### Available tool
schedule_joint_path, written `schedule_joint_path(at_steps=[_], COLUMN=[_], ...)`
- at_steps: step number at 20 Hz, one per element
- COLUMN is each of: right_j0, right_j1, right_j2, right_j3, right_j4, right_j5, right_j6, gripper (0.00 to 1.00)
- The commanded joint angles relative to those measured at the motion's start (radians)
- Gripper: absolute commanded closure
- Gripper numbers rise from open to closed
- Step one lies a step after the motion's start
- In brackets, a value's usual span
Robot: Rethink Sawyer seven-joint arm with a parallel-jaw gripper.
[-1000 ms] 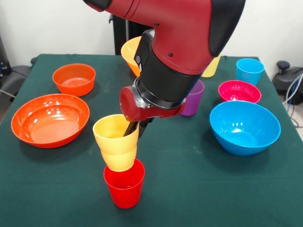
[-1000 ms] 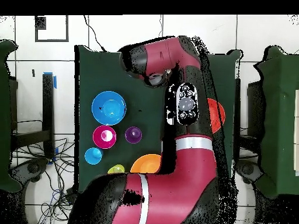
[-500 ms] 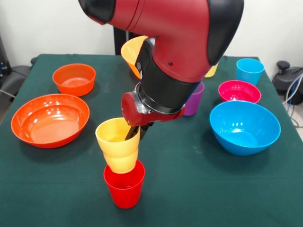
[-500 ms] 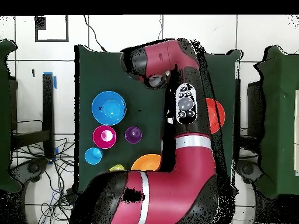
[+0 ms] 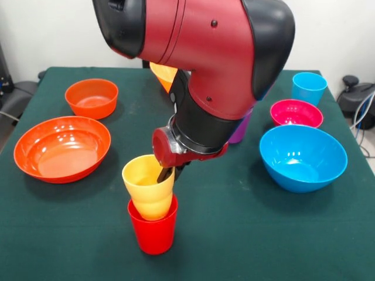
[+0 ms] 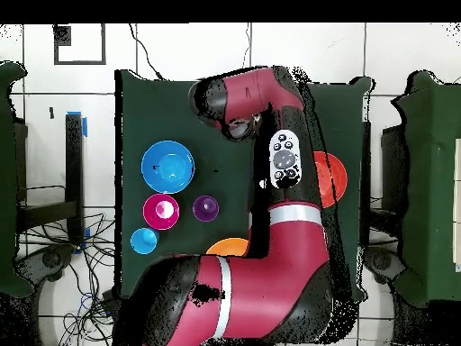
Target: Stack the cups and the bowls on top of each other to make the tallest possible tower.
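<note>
A red cup [image 5: 153, 229] stands upright near the table's front edge. A yellow-orange cup [image 5: 146, 186] sits tilted slightly in its mouth. My gripper [image 5: 165, 174] is shut on the yellow-orange cup's right rim, with one dark finger [image 5: 163, 174] inside the cup. In the overhead view the arm [image 6: 286, 162] hides the gripper and both of these cups. A purple cup [image 5: 240, 130] shows partly behind the arm. A blue cup [image 5: 309, 88] stands at the far right. The pale yellow cup is hidden.
A wide orange bowl [image 5: 61, 147] and a small orange bowl [image 5: 91, 98] are on the left. A large blue bowl [image 5: 303, 157] and a magenta bowl [image 5: 296, 113] are on the right. A large yellow-orange bowl [image 5: 163, 72] shows behind the arm.
My gripper has come down and slightly right with the yellow-orange cup. The cup now sits deeper in the red cup and is still tilted slightly.
</note>
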Motion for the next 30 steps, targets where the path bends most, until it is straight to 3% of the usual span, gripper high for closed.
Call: schedule_joint_path(at_steps=[1,30], right_j0=[0.012,0.010], right_j1=[0.000,-0.007], right_j2=[0.015,0.012], right_j3=[0.001,0.019], right_j4=[-0.010,-0.021], right_j5=[-0.026,-0.084], right_j6=[-0.025,-0.033], gripper=[1.00,1.00])
